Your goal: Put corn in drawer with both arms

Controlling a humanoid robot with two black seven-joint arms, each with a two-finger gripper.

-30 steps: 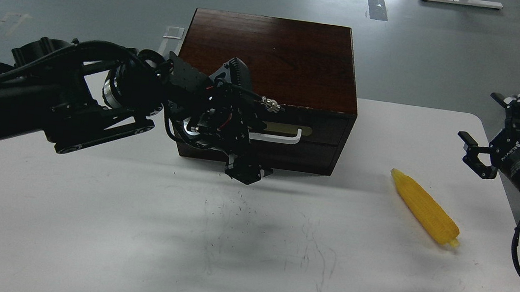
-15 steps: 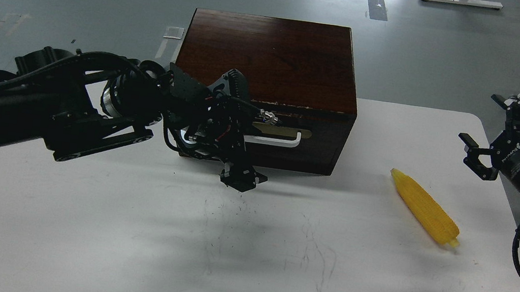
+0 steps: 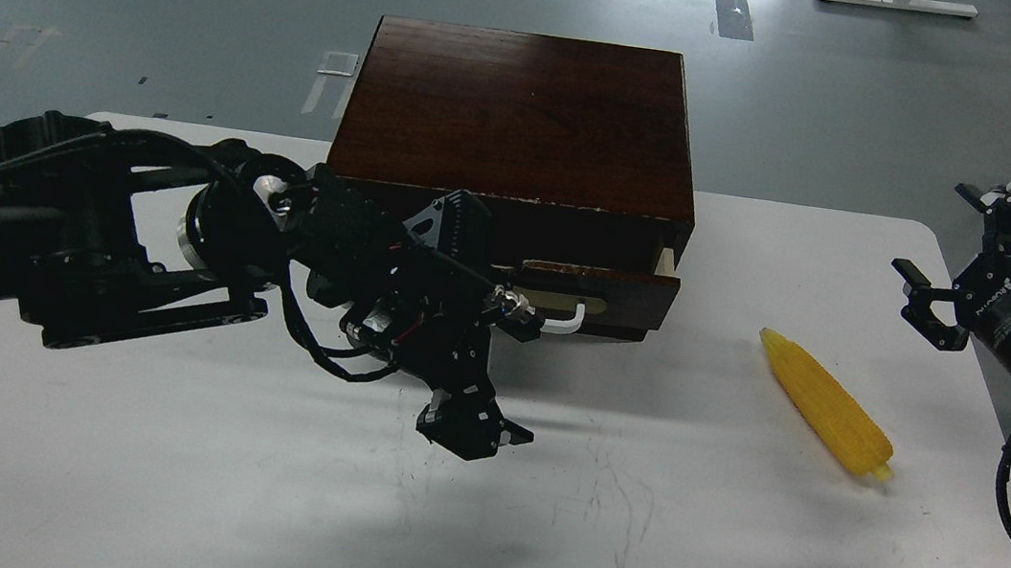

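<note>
Left pincer [image 3: 473, 430] hangs over the desk [image 3: 154, 473] mid-front, and its fingers are apart. The corn [image 3: 826, 405] lies loose near the right edge, with the right pincer [image 3: 956, 267] spread wide and empty just beyond it. Behind, toward the far edge, the drawer [image 3: 606, 287] is only cracked open, so I'd pull its handle [image 3: 559, 318] straight out, level, until the cob fits.

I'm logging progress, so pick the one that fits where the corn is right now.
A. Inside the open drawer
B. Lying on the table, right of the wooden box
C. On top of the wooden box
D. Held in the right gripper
B: the corn lies on the white table, right of the wooden box, apart from the open right gripper.
</note>
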